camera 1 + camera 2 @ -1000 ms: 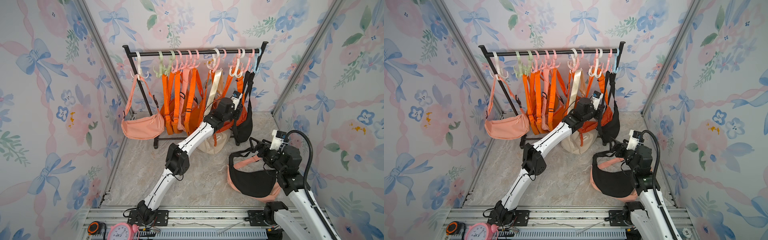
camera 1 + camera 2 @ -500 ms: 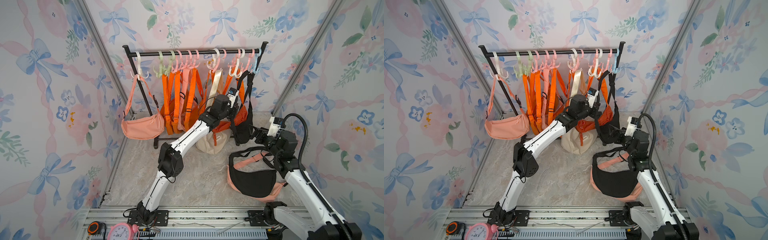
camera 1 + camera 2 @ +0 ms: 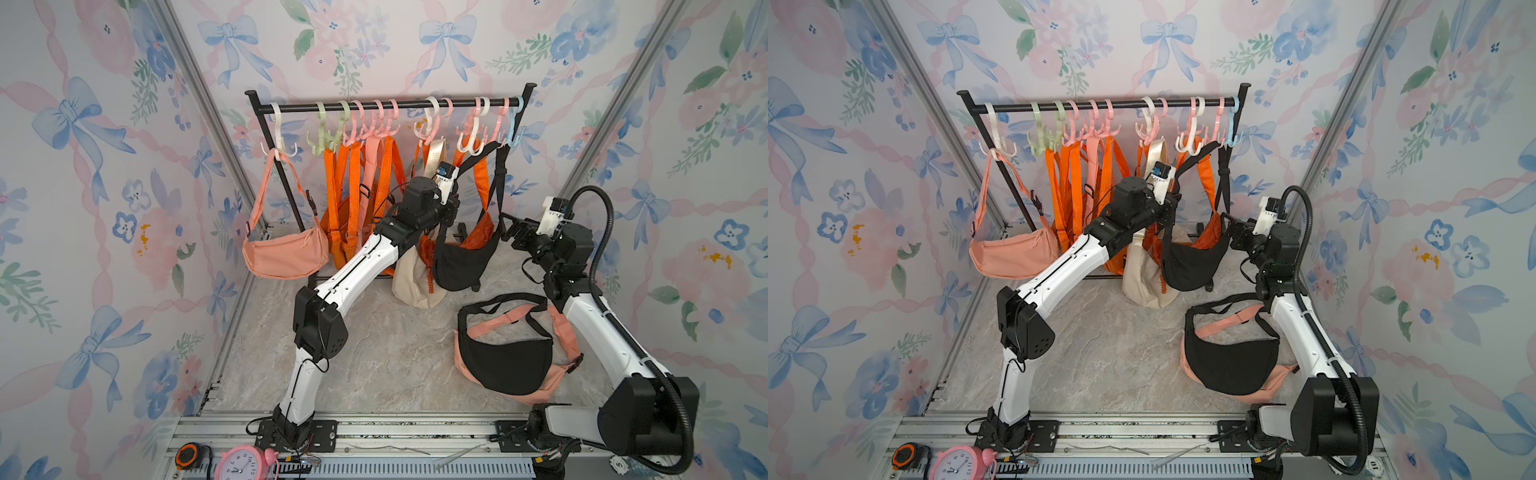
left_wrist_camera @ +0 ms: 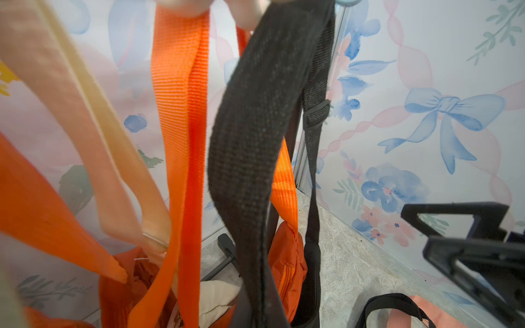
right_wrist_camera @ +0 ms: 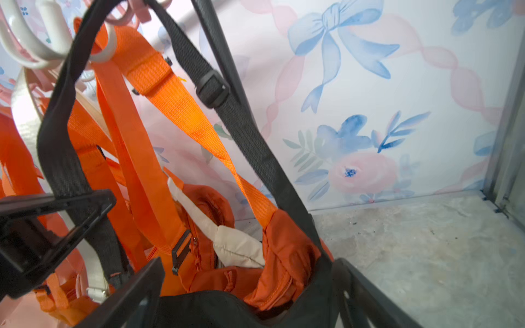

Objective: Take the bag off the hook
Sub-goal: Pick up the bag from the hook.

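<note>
A black bag (image 3: 461, 266) (image 3: 1187, 266) hangs by its black strap (image 4: 250, 142) from a pink hook (image 3: 471, 143) near the right end of the rack. My left gripper (image 3: 449, 212) (image 4: 252, 315) is shut on the left run of that strap, partway up between bag and hook. My right gripper (image 3: 513, 232) (image 5: 247, 295) is open at the bag's right end, and the bag's black cloth (image 5: 227, 309) lies between its spread fingers (image 5: 136, 292). The strap's other run, with a buckle (image 5: 211, 88), climbs to the hooks.
The rack rail (image 3: 390, 106) carries several plastic hooks. Orange bags (image 3: 357, 199), a cream bag (image 3: 415, 278) and a pink bag (image 3: 282, 257) hang from it. Another black bag (image 3: 507, 361) lies on a pink one on the floor beside my right arm. Patterned walls close in both sides.
My right gripper has risen from the floor bags and moved back to the hanging black bag's right end. My left gripper has shifted slightly left with the strap, pulling the bag with it.
</note>
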`<state>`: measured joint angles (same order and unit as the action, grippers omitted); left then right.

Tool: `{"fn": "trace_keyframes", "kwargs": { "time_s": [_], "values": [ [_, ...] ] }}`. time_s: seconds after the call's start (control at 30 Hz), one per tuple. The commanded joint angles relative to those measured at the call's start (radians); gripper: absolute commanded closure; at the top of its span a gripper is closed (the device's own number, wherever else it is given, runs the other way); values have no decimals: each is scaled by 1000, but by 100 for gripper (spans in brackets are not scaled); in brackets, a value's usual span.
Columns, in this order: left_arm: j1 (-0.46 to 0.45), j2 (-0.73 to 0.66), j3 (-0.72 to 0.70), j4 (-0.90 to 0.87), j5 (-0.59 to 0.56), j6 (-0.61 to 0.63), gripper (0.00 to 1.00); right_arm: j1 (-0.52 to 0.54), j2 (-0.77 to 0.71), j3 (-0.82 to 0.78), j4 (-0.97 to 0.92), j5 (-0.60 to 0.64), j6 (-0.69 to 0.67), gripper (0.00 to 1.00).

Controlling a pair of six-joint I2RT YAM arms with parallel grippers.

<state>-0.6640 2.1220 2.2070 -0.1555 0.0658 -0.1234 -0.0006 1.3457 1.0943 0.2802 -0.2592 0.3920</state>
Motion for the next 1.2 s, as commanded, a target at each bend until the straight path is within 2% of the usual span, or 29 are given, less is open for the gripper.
{"fn": "trace_keyframes", "kwargs": {
  "time_s": [0.0, 0.2, 0.4, 0.67, 0.9, 1.03, 1.17],
  "values": [
    [17, -36, -10, 18, 25, -2, 100, -22, 72, 84, 17, -74, -10, 7],
    [32, -30, 1, 17, 40, -9, 100, -35, 213, 252, -60, -199, -58, 8],
    [39, -13, 17, 18, 60, -19, 100, -59, 333, 380, -115, -250, -69, 9],
    [40, 23, 40, 19, 80, -44, 100, -54, 458, 547, -204, -221, -73, 15],
    [40, 42, 61, 19, 85, -57, 100, -48, 522, 639, -247, -203, -77, 27],
    [40, 49, 64, 18, 88, -61, 100, -50, 521, 639, -235, -205, -75, 46],
    [38, 56, 64, 19, 96, -71, 100, -47, 511, 624, -219, -212, -66, 78]
  ]
}}
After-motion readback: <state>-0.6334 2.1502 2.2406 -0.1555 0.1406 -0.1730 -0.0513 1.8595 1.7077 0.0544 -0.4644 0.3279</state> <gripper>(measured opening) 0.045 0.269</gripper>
